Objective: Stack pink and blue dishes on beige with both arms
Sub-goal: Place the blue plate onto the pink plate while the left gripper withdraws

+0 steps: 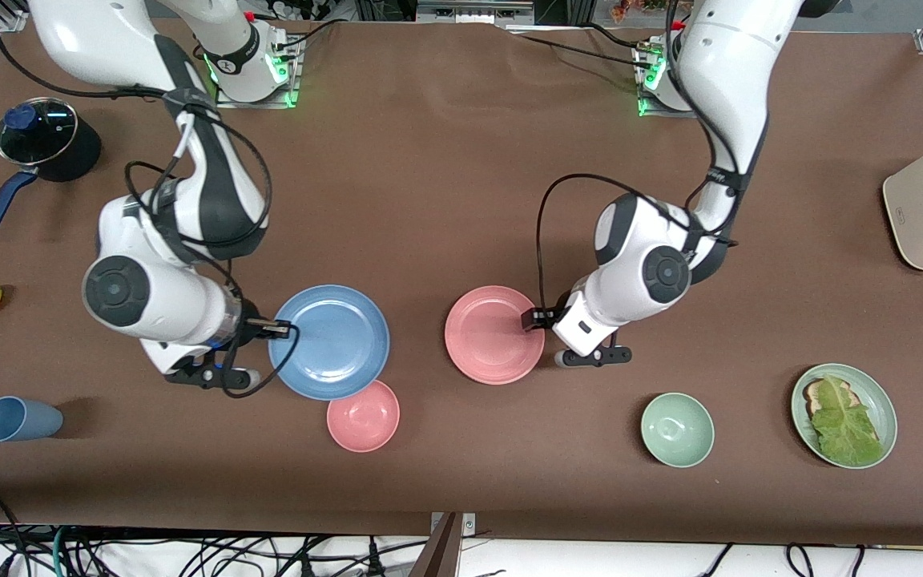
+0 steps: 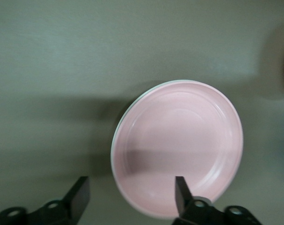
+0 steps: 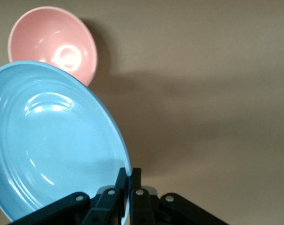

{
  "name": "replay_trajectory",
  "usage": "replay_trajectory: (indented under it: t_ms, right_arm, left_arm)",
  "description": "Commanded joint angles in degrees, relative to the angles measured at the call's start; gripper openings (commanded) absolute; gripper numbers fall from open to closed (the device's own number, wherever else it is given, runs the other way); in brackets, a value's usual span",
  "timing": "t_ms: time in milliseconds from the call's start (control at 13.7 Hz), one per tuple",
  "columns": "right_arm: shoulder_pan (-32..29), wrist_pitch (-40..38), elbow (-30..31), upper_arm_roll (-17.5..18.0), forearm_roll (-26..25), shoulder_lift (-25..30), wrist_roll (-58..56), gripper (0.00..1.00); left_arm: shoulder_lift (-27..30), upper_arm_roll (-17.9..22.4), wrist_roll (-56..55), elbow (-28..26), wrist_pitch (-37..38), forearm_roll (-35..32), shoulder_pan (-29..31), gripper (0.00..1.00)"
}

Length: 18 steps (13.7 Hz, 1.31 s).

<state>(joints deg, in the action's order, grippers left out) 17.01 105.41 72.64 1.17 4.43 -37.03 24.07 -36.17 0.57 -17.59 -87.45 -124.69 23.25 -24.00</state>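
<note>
holding blue, letting go of pink

gripping the blue plate (image 1: 329,342) by its rim, my right tool (image 1: 276,326) is pinched tight on the edge toward the right arm's end of the surface (image 1: 445,160); in the right wrist view the fingers (image 3: 119,183) are pressed on the thin lip and the plate looks tilted, lifted off the cloth. the small pink bowl (image 1: 363,415) sits just beside it, nearer the front camera.

my left tool (image 1: 536,319) is at the rim of the pink plate (image 1: 493,334), fingers (image 2: 182,190) spread wide, one over the plate's inside and one outside the rim, so nothing is clamped. a pale edge shows under the pink rim in the left wrist view; i judge that to be the beige plate (image 2: 115,145) with pink already resting on it, though i cannot be sure.

if so, pink is placed and blue is the step in hand. next calls for backing my left tool clear of the stack, then carrying blue across, level and centred over pink, lowering it before i release. the bowl close by is the thing to avoid clipping.
</note>
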Motion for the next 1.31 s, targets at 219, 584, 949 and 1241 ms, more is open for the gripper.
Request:
replay_trajectory:
  t_ms: [219, 584, 949, 1241]
  right_arm:
    - [11.7, 3.3, -1.6, -0.3, 0.5, -2.0, 21.6, 0.00]
    - [19.6, 17.9, -1.7, -0.4, 0.1, -8.0, 37.9, 0.00]
    - [22.0, 20.5, -1.5, -0.6, -0.2, -10.8, 41.5, 0.11]
    - [22.2, 21.2, -1.4, -0.7, -0.4, -11.2, 41.8, 1.00]
  left_arm:
    - [10.1, 0.1, 0.6, -1.0, 15.3, 0.7, 5.1, 1.00]
    - [16.7, 0.1, 3.2, 1.0, 29.7, -6.2, 9.3, 1.00]
    - [16.9, 0.1, 4.0, 10.7, 45.0, -13.4, 14.1, 1.00]
    - [18.9, 0.1, 12.8, 11.0, 48.6, -16.7, 19.0, 1.00]
